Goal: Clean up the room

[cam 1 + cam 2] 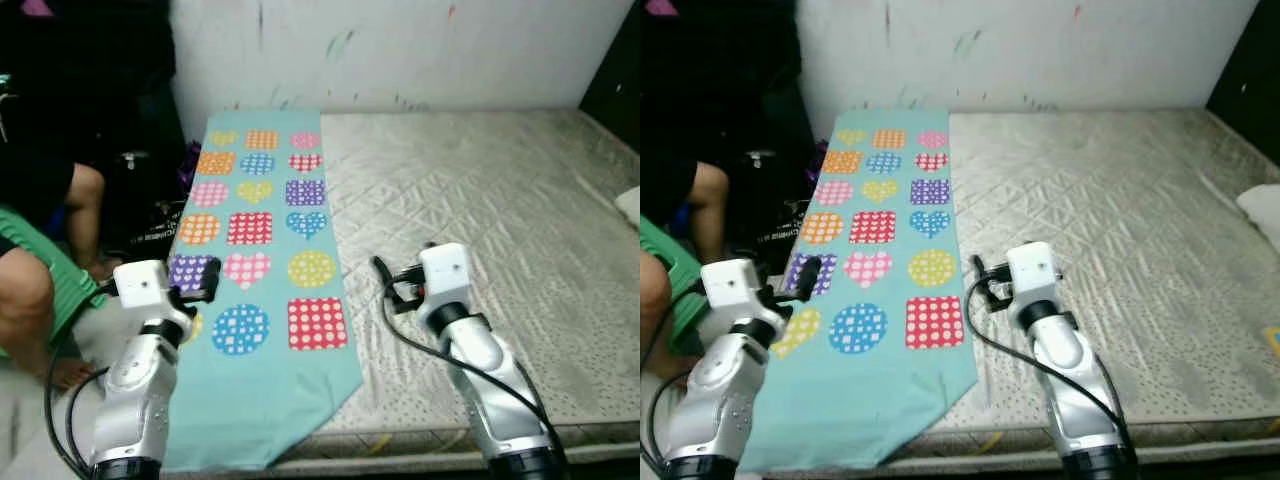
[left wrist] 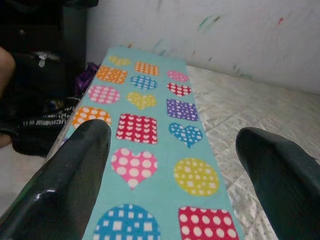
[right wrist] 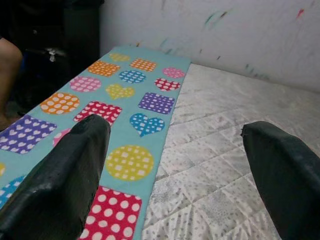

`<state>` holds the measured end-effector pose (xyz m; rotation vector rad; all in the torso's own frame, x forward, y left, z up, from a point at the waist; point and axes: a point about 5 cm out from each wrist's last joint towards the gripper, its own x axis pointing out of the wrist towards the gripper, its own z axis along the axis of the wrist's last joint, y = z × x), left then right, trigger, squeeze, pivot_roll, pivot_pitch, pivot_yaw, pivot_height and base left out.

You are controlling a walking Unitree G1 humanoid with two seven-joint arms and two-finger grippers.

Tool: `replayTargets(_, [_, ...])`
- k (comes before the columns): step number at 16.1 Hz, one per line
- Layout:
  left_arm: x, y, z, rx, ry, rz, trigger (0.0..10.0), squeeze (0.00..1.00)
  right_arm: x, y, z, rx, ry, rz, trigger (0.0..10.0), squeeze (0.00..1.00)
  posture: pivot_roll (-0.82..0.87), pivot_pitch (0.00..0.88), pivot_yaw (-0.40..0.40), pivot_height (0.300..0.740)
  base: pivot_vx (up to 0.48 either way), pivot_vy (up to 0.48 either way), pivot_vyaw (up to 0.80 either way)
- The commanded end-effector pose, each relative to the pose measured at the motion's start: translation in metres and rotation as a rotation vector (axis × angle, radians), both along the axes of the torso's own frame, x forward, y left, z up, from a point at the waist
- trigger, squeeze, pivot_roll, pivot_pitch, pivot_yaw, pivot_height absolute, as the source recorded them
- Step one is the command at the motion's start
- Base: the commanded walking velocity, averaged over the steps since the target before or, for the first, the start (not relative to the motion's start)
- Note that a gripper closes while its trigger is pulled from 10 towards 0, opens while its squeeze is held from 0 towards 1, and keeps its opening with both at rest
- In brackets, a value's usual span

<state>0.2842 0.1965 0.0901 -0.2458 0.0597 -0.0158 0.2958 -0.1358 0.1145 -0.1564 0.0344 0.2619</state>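
A teal patterned cloth (image 1: 262, 270) lies lengthwise along the left side of the bare quilted mattress (image 1: 500, 220), its pointed near end draping over the mattress's front edge. The left gripper (image 2: 175, 170), fingers spread, hovers above the cloth's left edge; the right gripper (image 3: 175, 175), likewise spread, hangs beside its right edge over open mattress. A seated person's leg (image 1: 85, 215) borders the narrow floor gap on the left.

Beside the mattress (image 1: 480, 200), a seated person (image 1: 40, 250) is cut off by the edge; a white object (image 1: 630, 205) likewise.
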Motion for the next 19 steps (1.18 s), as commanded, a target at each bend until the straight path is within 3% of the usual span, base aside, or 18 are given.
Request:
replayTargets(1, [0.0014,-0.0066,-0.0002,-0.007,0.005,-0.017,10.0,0.0,-0.0001,-0.0087,0.0009,-0.016,-0.005,-0.021,10.0,0.0,-0.21,0.0,0.016,0.74,0.0,0.0,0.0])
replayTargets(3, [0.0018,-0.0059,-0.0007,-0.016,0.007,-0.019,10.0,0.0,-0.0001,-0.0091,0.0008,-0.023,-0.006,-0.019,10.0,0.0,-0.21,0.0,0.014,0.74,0.0,0.0,0.26])
replayTargets(5, [0.003,-0.0046,0.0001,-0.016,0.007,-0.017,10.0,0.0,0.0006,-0.0088,0.0011,-0.026,-0.009,-0.018,10.0,0.0,-0.21,0.0,0.014,0.74,0.0,0.441,0.76])
replayTargets(9, [0.0034,-0.005,0.0005,-0.003,0.003,-0.015,10.0,0.0,0.0014,-0.0089,-0.0006,-0.035,0.002,-0.017,10.0,0.0,-0.2,0.0,0.012,0.74,0.0,0.457,0.0])
replayTargets(16, [0.0039,-0.0058,-0.0045,-0.011,0.033,-0.019,10.0,0.0,0.0014,-0.0108,-0.0033,-0.017,0.028,-0.039,10.0,0.0,-0.21,0.0,0.012,0.74,0.0,0.0,0.0])
replayTargets(19, [0.004,-0.0061,-0.0051,-0.019,0.037,-0.025,10.0,0.0,0.0017,-0.0123,-0.0029,-0.014,0.028,-0.046,10.0,0.0,-0.21,0.0,0.012,0.74,0.0,0.0,-0.8])
